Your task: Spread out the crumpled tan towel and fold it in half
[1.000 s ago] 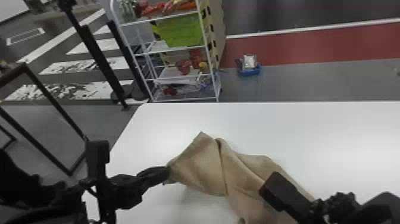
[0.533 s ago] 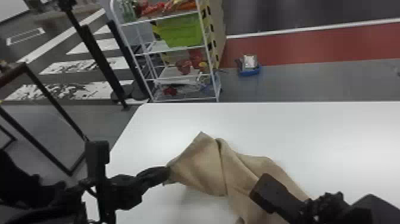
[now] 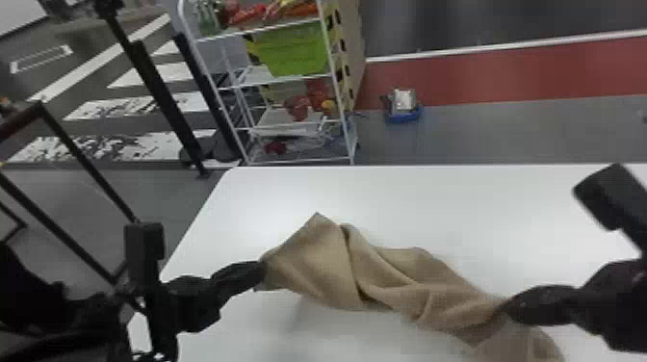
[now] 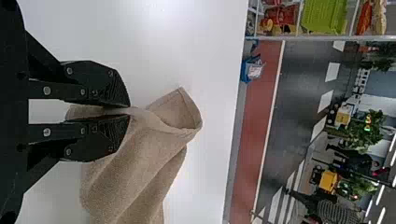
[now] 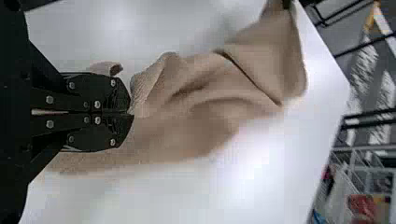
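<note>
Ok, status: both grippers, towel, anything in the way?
Left gripper clamped on towel's left end. Right gripper closed on towel toward its right end. Towel bunched, creased, not spread yet. Nothing seen blocking it on the table.

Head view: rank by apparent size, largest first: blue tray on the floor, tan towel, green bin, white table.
1. White table
2. Tan towel
3. Green bin
4. Blue tray
</note>
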You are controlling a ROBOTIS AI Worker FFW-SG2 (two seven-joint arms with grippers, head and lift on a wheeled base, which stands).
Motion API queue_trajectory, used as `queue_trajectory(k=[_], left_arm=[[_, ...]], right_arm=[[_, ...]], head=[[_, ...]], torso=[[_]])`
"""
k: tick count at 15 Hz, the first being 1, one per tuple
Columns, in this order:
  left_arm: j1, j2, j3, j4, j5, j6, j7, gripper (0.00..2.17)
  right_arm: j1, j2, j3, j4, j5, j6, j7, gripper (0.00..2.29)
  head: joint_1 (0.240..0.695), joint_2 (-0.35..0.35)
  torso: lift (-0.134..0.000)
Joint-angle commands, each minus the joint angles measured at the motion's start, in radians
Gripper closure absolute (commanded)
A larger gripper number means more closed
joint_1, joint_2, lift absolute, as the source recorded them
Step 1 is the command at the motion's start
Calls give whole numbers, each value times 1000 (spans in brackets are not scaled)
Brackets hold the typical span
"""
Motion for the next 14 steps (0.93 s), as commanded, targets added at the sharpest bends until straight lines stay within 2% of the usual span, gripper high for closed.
queue_trajectory(k=[1,3,4,6,8,11,12,13,14], left_arm=[[-24,-3,18,-21,0,14,-12,994],[-71,-3,53,-38,3,69,-38,994],[-105,-3,77,-51,2,118,-61,994],[-132,-3,100,-82,11,173,-90,994],[-145,-3,85,-103,42,229,-100,994],[-211,-3,-7,-97,17,265,-67,994],[-249,-3,-24,-87,3,265,-49,994],[-300,-3,-47,-56,2,268,-28,994],[-363,-3,-59,-13,-12,290,-18,994]], right_arm=[[-32,1,-195,-1,-61,-71,9,1450],[-71,4,-314,24,-102,-98,9,1450],[-97,2,-377,42,-133,-101,9,1450],[-117,2,-445,63,-163,-129,9,1450],[-111,9,-481,82,-200,-202,9,1450],[-127,30,-492,160,-200,-341,9,1450],[-137,48,-503,183,-208,-436,9,1450],[-159,62,-511,212,-209,-497,-11,1450],[-203,67,-512,247,-209,-497,-51,1450]], head=[[695,350],[695,329],[695,280],[695,240],[695,207],[695,159],[695,147],[695,138],[695,132]], torso=[[-124],[-124],[-124],[-124],[-124],[-124],[-124],[-124],[-124]])
